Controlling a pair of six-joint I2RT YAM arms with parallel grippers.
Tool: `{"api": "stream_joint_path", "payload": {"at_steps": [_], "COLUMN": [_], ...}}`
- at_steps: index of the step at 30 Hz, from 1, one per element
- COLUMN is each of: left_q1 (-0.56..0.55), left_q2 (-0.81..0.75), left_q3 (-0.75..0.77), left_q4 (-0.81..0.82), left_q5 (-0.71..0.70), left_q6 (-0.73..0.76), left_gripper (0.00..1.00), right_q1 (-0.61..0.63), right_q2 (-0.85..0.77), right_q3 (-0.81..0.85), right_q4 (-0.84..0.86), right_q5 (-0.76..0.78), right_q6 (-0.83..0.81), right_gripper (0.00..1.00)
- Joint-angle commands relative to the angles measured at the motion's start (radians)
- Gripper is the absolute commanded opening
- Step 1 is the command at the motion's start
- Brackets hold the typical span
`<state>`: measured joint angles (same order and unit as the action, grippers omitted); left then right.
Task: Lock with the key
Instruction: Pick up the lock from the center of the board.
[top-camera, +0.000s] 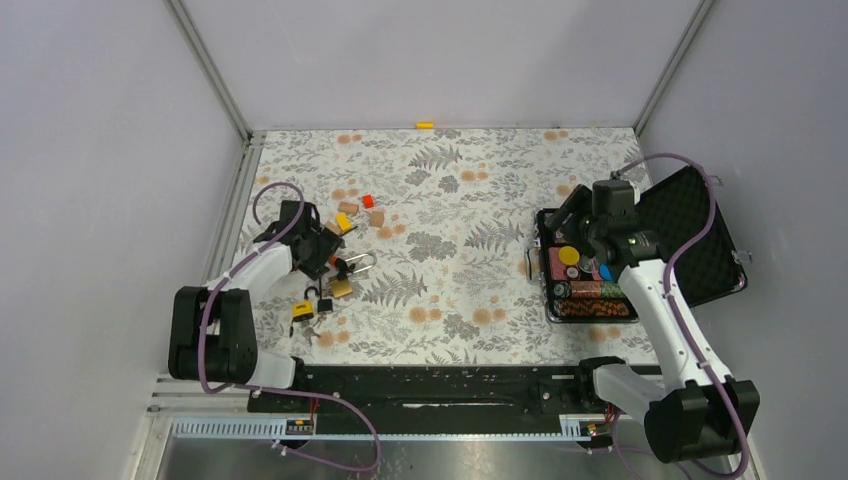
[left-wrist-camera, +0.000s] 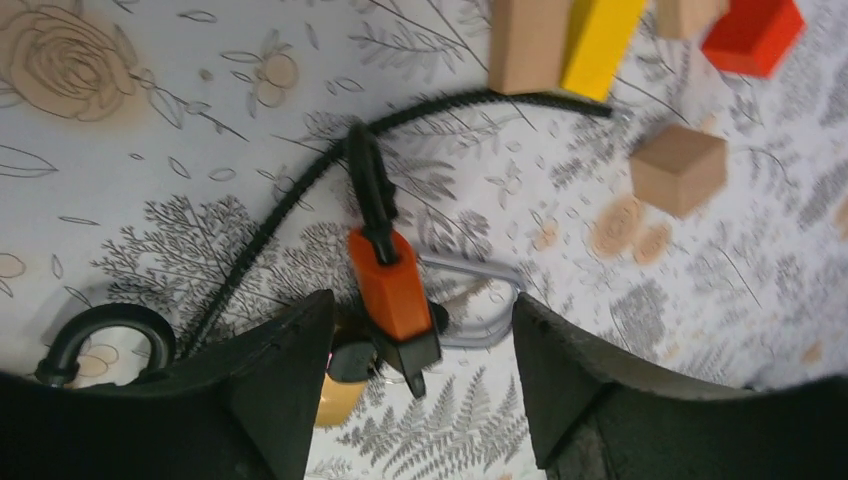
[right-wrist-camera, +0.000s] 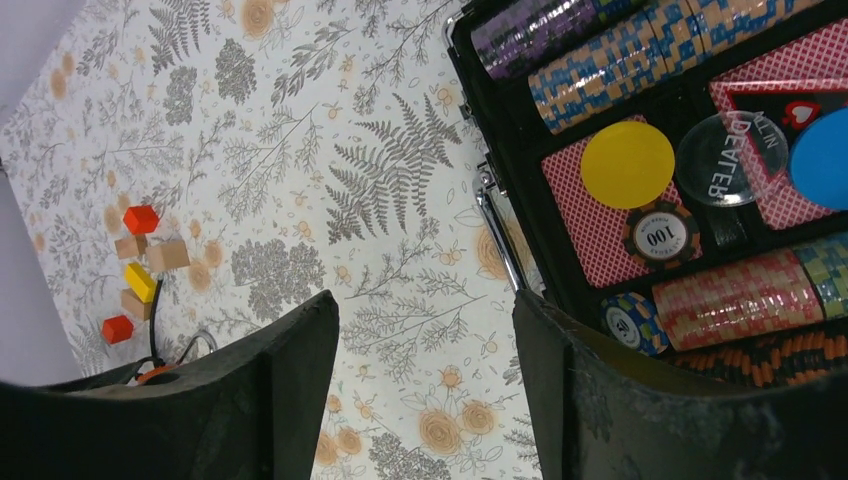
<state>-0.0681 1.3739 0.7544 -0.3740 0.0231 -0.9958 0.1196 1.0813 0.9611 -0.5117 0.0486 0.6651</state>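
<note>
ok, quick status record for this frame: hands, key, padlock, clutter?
left hand: open, straddling the key, no contact visible
orange key: lying across the padlock
padlock: silver shackle showing, on the table; key inserted or not, cannot tell
right hand: open, at the edge of the open poker chip case
blocks: wood, yellow and red, loose beyond the key
</note>
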Motion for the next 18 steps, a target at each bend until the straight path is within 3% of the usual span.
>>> {"api": "stream_joint_path", "payload": {"at_steps": [1,7,18], "left_q1": [-0.013,-0.027,-0.065], "left_q2": [0.036,0.100,0.180], "left_q3": [0.061,0.123,0.136], "left_q4": [0.037,-0.011,-0.063], "left_q5": [-0.144,-0.176,-0.190], "left_q6": [-0.078,-0.043,-0.001], "left_gripper": [0.63,0.57,0.58], "right_q1": [-0.003,-0.003,-0.003], "right_q2": [-0.059,-0.094,-0.151], "right_q3": [-0.032,-0.066,-0.101], "right_q4": [0.005,0.013,0.002], "right_q5": [-0.033,-0.024,-0.018], "right_q6": [0.034,0.040,0.057], "right_gripper": [0.71,0.71,0.71]}}
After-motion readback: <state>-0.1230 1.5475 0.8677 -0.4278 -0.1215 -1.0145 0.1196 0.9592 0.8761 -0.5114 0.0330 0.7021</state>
